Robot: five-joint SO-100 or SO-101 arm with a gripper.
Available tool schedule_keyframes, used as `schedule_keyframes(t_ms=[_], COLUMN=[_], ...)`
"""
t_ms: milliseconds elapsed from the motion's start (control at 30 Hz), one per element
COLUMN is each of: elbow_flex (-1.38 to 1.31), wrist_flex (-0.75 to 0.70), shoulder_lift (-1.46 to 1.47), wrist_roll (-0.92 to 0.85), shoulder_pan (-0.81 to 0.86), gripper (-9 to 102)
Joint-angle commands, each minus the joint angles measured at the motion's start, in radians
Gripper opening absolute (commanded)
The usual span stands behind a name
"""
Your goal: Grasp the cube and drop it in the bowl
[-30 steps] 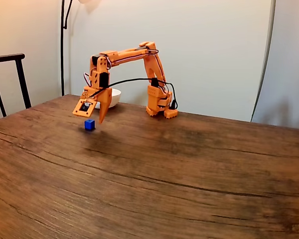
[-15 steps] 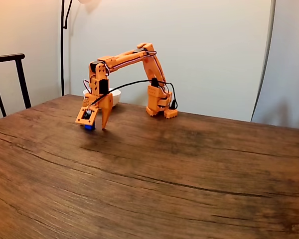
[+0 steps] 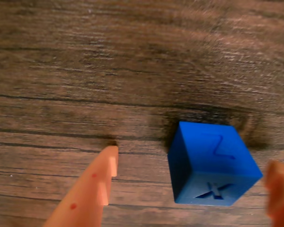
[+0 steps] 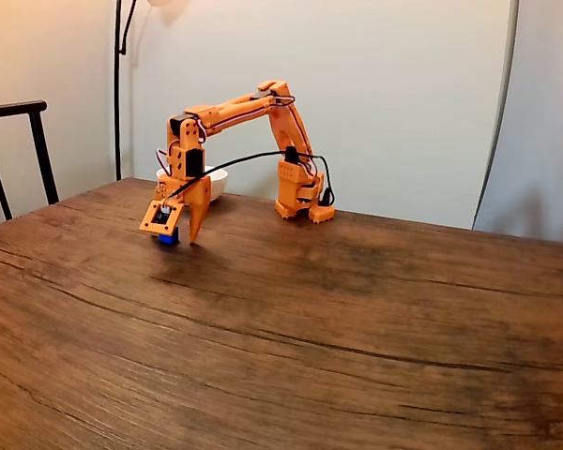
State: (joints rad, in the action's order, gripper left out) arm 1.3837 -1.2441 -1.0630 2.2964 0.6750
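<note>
Broadly, desk room: the wooden desk (image 4: 338,328) filled the lower and middle frame of the fixed view, its centre, right and foreground bare.
Far edge: the desk's back edge ran along the wall in the upper half of the fixed view, with the arm's base (image 4: 300,202) standing just inside it.
Left side: a dark chair back (image 4: 19,150) stood past the desk's edge at the upper left of the fixed view, well apart from the arm.
Bowl: the white bowl (image 4: 216,180) sat near the back edge, left of the base and just behind the lowered arm, partly hidden by it.
Tool: the tool (image 3: 191,177) hung low over the desk at the left of centre in the fixed view, its orange fingers spread apart and gripping nothing.
Cube: the blue cube (image 3: 210,163) lay on the desk between the fingers, in the lower right of the wrist view.
Gaps: the left fingertip (image 3: 106,172) stood clear of the cube; the right one, blurred at the frame's edge, was just beside it, contact uncertain.
</note>
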Motion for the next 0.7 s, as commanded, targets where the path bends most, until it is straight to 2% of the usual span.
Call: schedule_keyframes(t_ms=[0, 167, 567, 667], elbow_flex=[-0.012, -0.012, 0.003, 0.003], wrist_flex=[0.029, 0.029, 0.054, 0.055], shoulder_lift=[0.006, 0.006, 0.008, 0.008], wrist_roll=[-0.008, -0.008, -0.017, -0.017], shoulder_pan=[-0.006, -0.006, -0.011, -0.018], gripper=[29, 20, 19, 14])
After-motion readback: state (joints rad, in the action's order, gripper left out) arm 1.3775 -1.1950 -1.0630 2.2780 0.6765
